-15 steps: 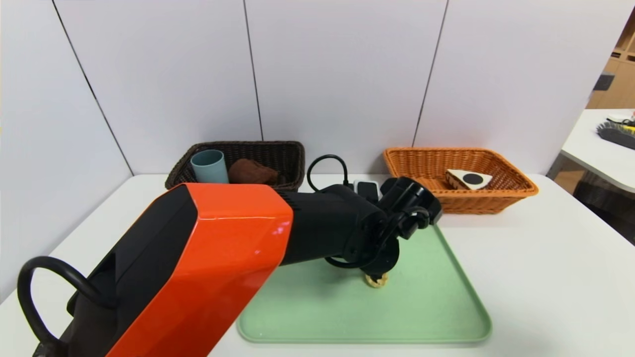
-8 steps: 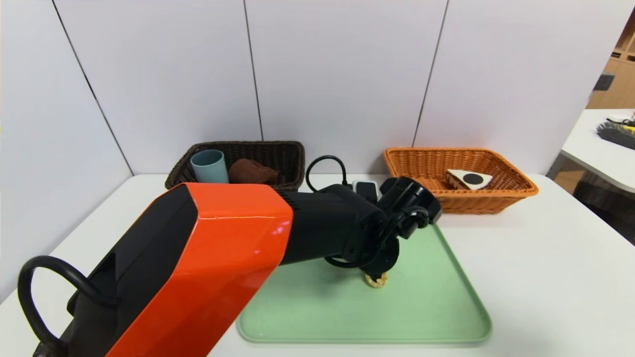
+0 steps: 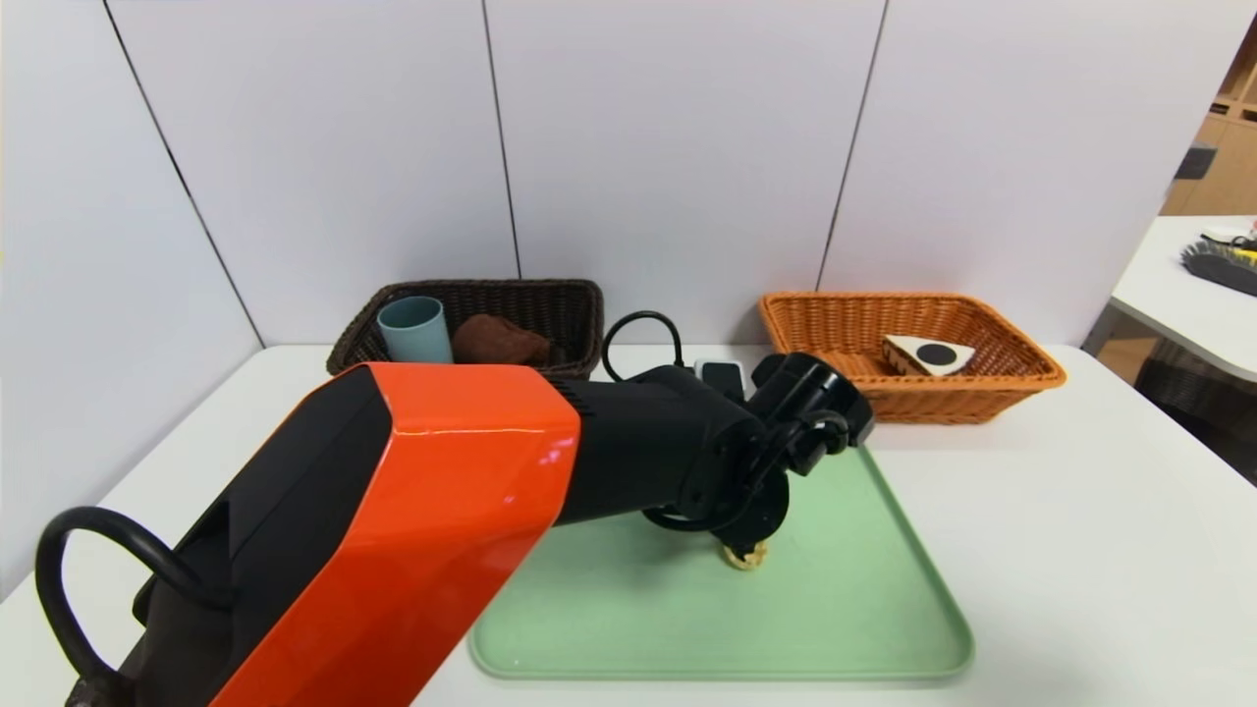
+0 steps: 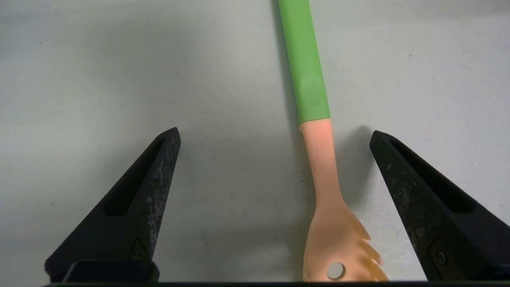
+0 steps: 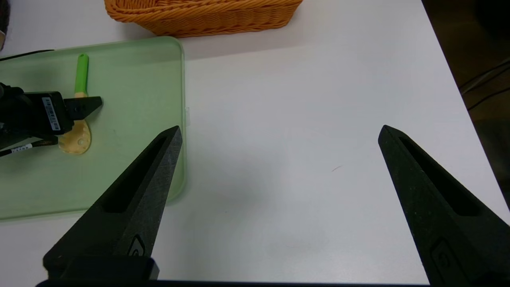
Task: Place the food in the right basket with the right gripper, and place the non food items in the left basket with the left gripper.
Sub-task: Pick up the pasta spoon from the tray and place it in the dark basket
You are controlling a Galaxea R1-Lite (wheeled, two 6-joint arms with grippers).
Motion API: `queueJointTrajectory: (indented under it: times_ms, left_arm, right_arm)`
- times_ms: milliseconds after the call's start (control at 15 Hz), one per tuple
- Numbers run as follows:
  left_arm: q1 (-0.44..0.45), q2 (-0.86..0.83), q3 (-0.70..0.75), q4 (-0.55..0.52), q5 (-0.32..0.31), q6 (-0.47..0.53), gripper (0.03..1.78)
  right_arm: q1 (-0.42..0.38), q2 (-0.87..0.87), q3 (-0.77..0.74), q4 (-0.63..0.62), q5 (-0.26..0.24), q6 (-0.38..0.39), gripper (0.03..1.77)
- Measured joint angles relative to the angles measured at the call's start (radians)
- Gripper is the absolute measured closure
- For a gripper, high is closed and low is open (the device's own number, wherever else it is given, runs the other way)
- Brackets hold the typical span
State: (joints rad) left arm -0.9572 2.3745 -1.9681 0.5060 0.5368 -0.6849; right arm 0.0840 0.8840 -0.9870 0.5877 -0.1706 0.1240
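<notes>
A: Where is the left gripper (image 4: 275,135)?

B: Low over the green tray (image 3: 845,609), pointing down at the slotted spoon (image 4: 318,171). Its two black fingers (image 4: 135,207) are spread wide, one on each side of the spoon's pale neck, and neither one touches it. The spoon lies flat on the tray, its green handle running away from the gripper and its yellow toothed head nearest the wrist.

A: And from the head camera?

B: The orange and black left arm (image 3: 432,491) covers most of the spoon there; only a bit of the yellow head (image 3: 744,558) peeks out under the wrist.

A: The right gripper (image 5: 279,131)?

B: It hangs above bare white table (image 5: 303,159), to the right of the tray, fingers spread wide with nothing between them.

A: What about the baskets?

B: The dark brown left basket (image 3: 550,299) sits at the back against the wall with the blue-grey cup (image 3: 414,330) standing upright in it and the rolled brown towel (image 3: 499,342) just beside the cup. The orange right basket (image 3: 982,388) holds the cake slice (image 3: 927,353); it seems to lie with its pale underside and black dot showing, though it is small at that distance.
</notes>
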Motion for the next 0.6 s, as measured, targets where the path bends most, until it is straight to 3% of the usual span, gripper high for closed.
queueJointTrajectory:
  times_ms: [600]
  left_arm:
    - [-0.001, 0.003, 0.000, 0.000, 0.000, -0.003, 0.12]
  right_arm:
    - [0.000, 0.001, -0.007, -0.002, 0.000, -0.001, 0.10]
